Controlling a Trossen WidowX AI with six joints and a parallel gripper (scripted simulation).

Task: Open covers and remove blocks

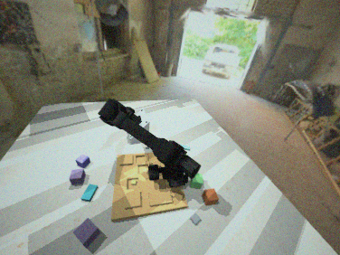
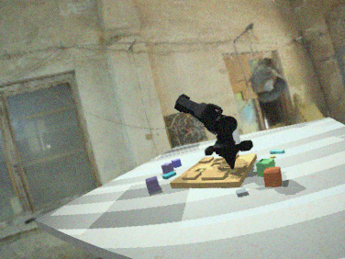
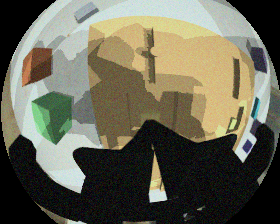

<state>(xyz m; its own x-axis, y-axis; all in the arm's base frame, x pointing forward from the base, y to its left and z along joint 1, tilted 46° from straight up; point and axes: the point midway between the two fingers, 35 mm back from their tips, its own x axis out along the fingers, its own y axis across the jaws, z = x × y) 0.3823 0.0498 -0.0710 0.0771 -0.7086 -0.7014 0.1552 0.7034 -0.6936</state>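
The tan puzzle board (image 1: pixel 116 212) (image 2: pixel 176 184) (image 3: pixel 220 47) lies flat, with board-coloured covers (image 1: pixel 133 202) (image 2: pixel 214 176) on it. A small light patch shows in a square recess near its middle; I cannot tell what it is. My gripper (image 2: pixel 233 166) (image 3: pixel 149 123) is shut and empty, pointing down, its tips low over the board's right part; the hand hides that part in the top view. A green block (image 1: pixel 196 181) (image 2: pixel 265 167) (image 3: pixel 52 116) and an orange block (image 1: pixel 210 196) (image 2: pixel 272 176) (image 3: pixel 39 65) rest on the table to the right of the board.
Left of the board are purple blocks (image 1: pixel 87 231) (image 1: pixel 77 176) (image 1: pixel 82 161) and a teal slab (image 1: pixel 89 193) (image 2: pixel 169 175). A small grey piece (image 1: pixel 195 219) (image 2: pixel 242 192) (image 3: pixel 86 12) lies off the board's front right. A cyan piece (image 1: pixel 185 147) (image 2: pixel 277 152) lies behind.
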